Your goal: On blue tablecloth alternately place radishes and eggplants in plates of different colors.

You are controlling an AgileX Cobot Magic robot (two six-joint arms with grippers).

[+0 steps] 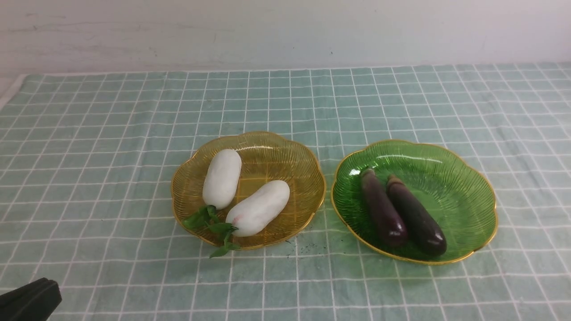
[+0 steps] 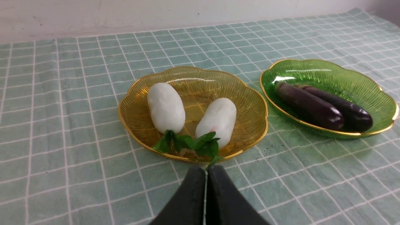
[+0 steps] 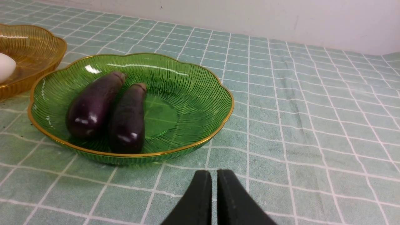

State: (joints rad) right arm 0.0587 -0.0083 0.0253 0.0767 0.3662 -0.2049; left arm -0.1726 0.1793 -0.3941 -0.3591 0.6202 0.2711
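Left pincer (image 2: 206, 175) well above the table and close, tips pressed together, holding nothing. Right pincer (image 3: 214, 178) tips nearly together, only a thin slit between, holding nothing. Blue cloth (image 1: 89, 147) spread flat across the bench. Yellow plate (image 1: 303, 178) on the left with two white radishes (image 1: 221, 178) (image 1: 258, 207), leaves at the near rim. Green plate (image 1: 464, 178) just beside it on the right, with two dark eggplants (image 1: 382, 207) (image 1: 417, 216) lying side by side, touching.

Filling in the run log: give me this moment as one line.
amber plate: two radishes | green plate: two eggplants | left hand: shut, empty | right hand: shut, empty
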